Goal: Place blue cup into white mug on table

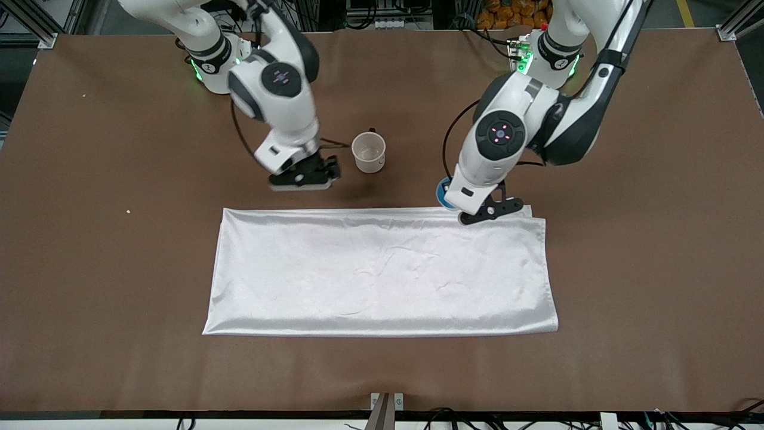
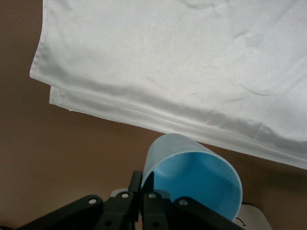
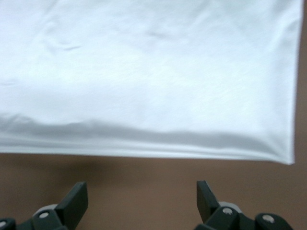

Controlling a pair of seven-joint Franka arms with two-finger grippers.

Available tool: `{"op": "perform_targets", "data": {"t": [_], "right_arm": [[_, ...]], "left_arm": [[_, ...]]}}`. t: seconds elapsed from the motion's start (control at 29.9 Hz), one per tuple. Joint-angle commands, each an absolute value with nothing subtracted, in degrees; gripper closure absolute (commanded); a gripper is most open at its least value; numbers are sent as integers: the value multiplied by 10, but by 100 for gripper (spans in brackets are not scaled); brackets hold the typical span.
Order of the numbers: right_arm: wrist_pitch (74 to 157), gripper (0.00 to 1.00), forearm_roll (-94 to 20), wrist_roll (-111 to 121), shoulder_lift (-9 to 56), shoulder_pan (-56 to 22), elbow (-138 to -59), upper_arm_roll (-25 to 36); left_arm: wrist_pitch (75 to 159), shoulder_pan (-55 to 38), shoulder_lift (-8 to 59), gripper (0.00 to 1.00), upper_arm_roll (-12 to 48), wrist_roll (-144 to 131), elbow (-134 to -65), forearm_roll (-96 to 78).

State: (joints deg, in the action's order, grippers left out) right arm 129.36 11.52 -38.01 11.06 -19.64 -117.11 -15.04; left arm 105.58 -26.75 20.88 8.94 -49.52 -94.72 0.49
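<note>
Blue cup: bright blue, pale rim, tilted, pinched at its rim, at the table edge of the white cloth. White mug: upright, empty, cream inside, on bare table farther from the front camera.

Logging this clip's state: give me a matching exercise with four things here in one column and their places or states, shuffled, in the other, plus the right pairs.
Things:
1. blue cup
2. white mug
3. cloth
4. right gripper

States:
A. spread flat, nearest the front camera
B. open, holding nothing
C. pinched by the left gripper
D. upright on the table between the two arms

Pairs: 1-C, 2-D, 3-A, 4-B
</note>
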Motion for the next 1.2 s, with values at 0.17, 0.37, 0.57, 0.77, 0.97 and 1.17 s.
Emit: {"op": "perform_targets", "data": {"t": [0.17,0.37,0.57,0.77,0.97,1.17], "right_arm": [[1255,0,98,-229,129,-77,-1144,-161],[1252,0,98,-197,127,-30,-1146,-163],[1243,0,98,-192,119,36,-1144,-208],[1224,0,98,-183,90,71,-1142,-237],[1174,0,94,-178,69,57,-1114,-231],[1087,0,43,-131,67,4,-1045,-167]], "left_arm": [[1050,-330,194,100,103,-599,-944,-1],[1050,-335,197,100,153,-653,-943,-3],[1050,-339,203,100,193,-694,-943,-2],[1056,-373,214,100,199,-727,-940,0],[1081,-382,239,100,199,-728,-940,-2],[1124,-413,277,100,197,-763,-940,4]]}}
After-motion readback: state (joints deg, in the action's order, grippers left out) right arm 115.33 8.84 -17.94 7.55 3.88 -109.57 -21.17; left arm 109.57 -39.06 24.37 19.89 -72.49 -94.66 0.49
